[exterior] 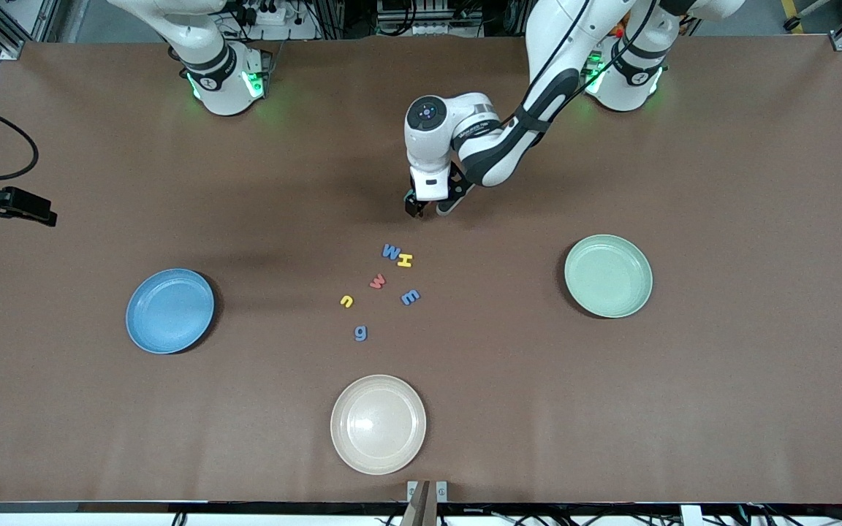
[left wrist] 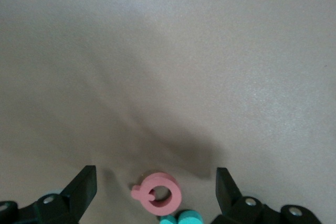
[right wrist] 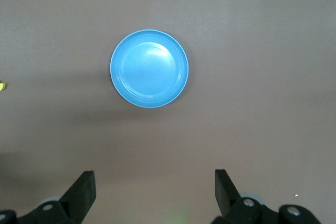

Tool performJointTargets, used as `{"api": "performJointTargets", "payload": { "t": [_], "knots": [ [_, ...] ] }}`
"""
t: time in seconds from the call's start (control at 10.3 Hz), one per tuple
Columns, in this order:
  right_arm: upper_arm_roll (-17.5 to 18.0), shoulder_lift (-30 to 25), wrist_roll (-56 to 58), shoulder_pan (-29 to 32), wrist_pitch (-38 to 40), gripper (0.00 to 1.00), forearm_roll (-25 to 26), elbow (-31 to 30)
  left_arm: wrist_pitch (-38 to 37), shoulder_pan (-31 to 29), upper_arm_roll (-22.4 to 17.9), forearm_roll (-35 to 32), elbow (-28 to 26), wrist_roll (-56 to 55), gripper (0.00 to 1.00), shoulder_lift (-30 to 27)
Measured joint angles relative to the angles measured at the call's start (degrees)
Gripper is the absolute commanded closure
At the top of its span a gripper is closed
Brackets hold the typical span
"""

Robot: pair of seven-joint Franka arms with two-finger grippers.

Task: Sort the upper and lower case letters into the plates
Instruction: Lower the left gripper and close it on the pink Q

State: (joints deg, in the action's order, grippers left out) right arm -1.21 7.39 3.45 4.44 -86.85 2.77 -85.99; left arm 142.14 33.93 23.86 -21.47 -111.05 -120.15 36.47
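- Fingers (left wrist: 84, 190) of the left gripper (exterior: 430, 208) spread wide, nothing held, low over two letters on the brown desk (exterior: 721, 409) just short of the letter cluster, on the robots' side of it.
- In the left wrist view, between those fingers: a pink ring-shaped letter (left wrist: 157, 193) with a small stub, flat on the desk, and a teal letter (left wrist: 182, 218) touching it, cut off at the picture's edge; which characters these are cannot be told.
- Fingers (right wrist: 84, 190) of the right gripper (right wrist: 152, 195) also spread wide and empty, high up, looking down on the blue plate (right wrist: 149, 68); that arm waiting.
- Readable in the front view, all lying flat mid-desk: blue W (exterior: 391, 252) with yellow H (exterior: 405, 260) touching its side, both tilted a little; red letter (exterior: 377, 281) reading as an M or W turned at a slant; blue m (exterior: 410, 296) tilted a little; yellow n tilted a little; blue g (exterior: 361, 333) upright as seen, nearest the front camera.
- Blue plate (exterior: 169, 310) toward the right arm's end, green plate toward the left arm's end, letters between them and well apart from both.
- Cream plate (exterior: 378, 424) nearer the front camera than the letters.
- No brand writing legible on the arms.
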Motion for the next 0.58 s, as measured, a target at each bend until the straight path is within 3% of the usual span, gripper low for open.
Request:
{"api": "performJointTargets", "payload": {
  "t": [0.39,0.58],
  "knots": [
    [0.0,0.0,0.0,0.0,0.0,0.0,0.0,0.0,0.0,1.6,0.0,0.0,1.0,-1.4,0.07,1.7],
    [0.0,0.0,0.0,0.0,-0.1,0.0,0.1,0.0,0.0,1.6,-0.1,-0.1,1.2,-1.4,0.2,1.8]
  ]
}}
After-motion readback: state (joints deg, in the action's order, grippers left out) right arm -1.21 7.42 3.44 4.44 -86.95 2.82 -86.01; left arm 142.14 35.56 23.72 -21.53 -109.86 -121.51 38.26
